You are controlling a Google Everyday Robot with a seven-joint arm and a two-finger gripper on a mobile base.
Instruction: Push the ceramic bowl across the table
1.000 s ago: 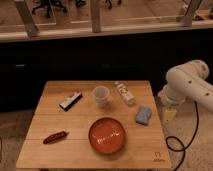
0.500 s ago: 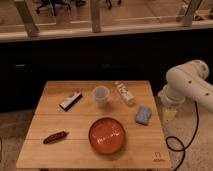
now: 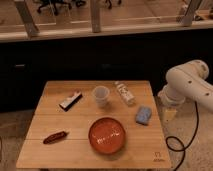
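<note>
The table (image 3: 45, 117) is taking up the lower middle of the shot. Starting on the left, a reddish oblong thing (image 3: 55, 136) is lying near the front-left corner. A flat dark-and-white pack (image 3: 71, 100) is sitting further back at an angle. A white cup (image 3: 101, 96) is standing upright around the middle of the back half.

The bowl (image 3: 107, 135) is sitting in front of the cup, roughly centred and near the front edge, open side up and not touching anything.

Right of the cup, a small bottle (image 3: 124, 93) is lying on its side. A blue sponge (image 3: 143, 114) is resting near the right edge, close to the bowl but apart from it. A little dark logo (image 3: 158, 156) is showing at the front-right corner.

The white arm (image 3: 187, 85) is hanging off to the right of the table. Its gripper (image 3: 169, 114) is pointing down just beside the right edge, near the sponge and clear of the bowl. Honestly can't tell if the claw is released or clenched. A black cable (image 3: 175, 145) is looping on the floor below.
</note>
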